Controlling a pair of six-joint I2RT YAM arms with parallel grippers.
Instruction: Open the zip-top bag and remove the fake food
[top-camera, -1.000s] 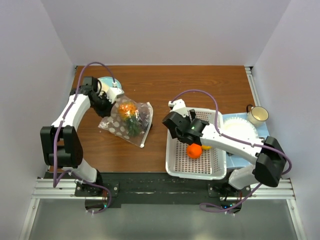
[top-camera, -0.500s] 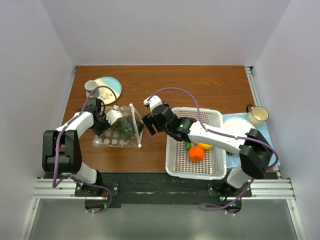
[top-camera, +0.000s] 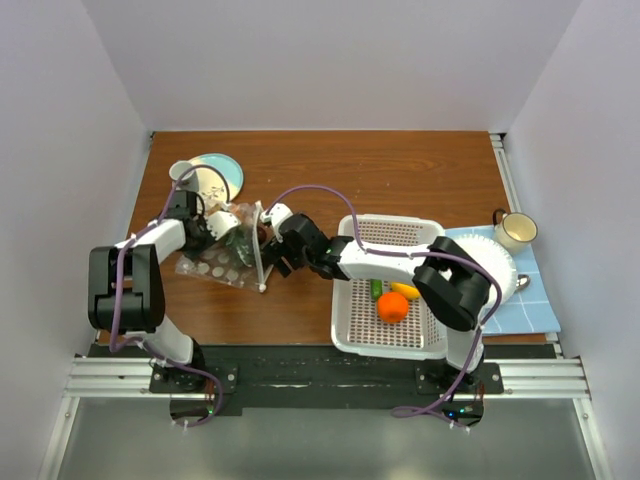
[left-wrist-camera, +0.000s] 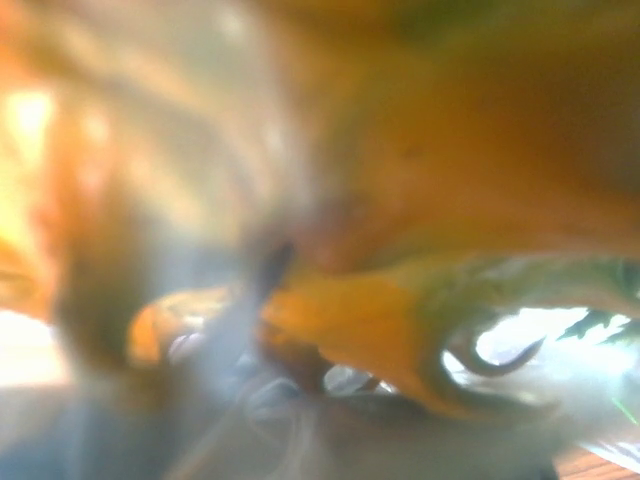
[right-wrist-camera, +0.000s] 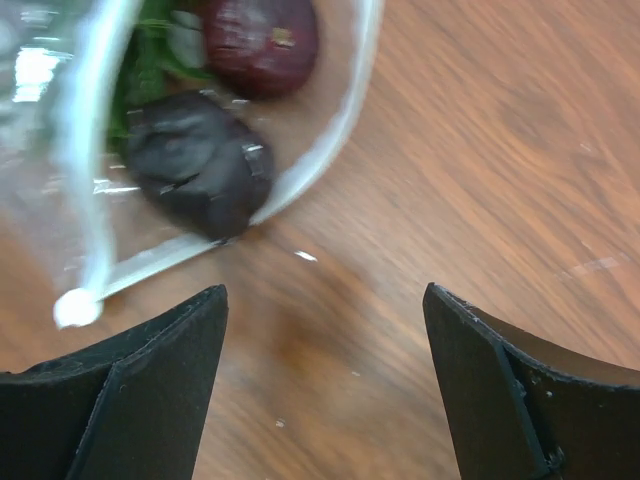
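Observation:
The zip-top bag (top-camera: 222, 260), clear with white dots, lies left of centre with its mouth facing right. My left gripper (top-camera: 214, 228) is shut on the bag's far edge; its wrist view is only an orange and green blur. My right gripper (top-camera: 268, 248) is open and empty at the bag's mouth. In the right wrist view, it (right-wrist-camera: 325, 290) hovers over bare wood just in front of the bag's rim (right-wrist-camera: 330, 140), with a dark piece (right-wrist-camera: 195, 175), a dark red piece (right-wrist-camera: 262, 30) and green leaves inside the bag. The orange (top-camera: 392, 307), lemon (top-camera: 406, 291) and green piece (top-camera: 376, 289) lie in the white basket (top-camera: 345, 325).
A pale blue plate (top-camera: 222, 172) with a grey cup (top-camera: 181, 172) stands at the back left, close behind the left gripper. A white plate (top-camera: 498, 262) on a blue cloth (top-camera: 530, 305) and a mug (top-camera: 517, 230) are at the right.
My right arm has swung left from the basket to the bag's mouth. The bag has shifted left and down a little with the left gripper. The orange stays in the basket.

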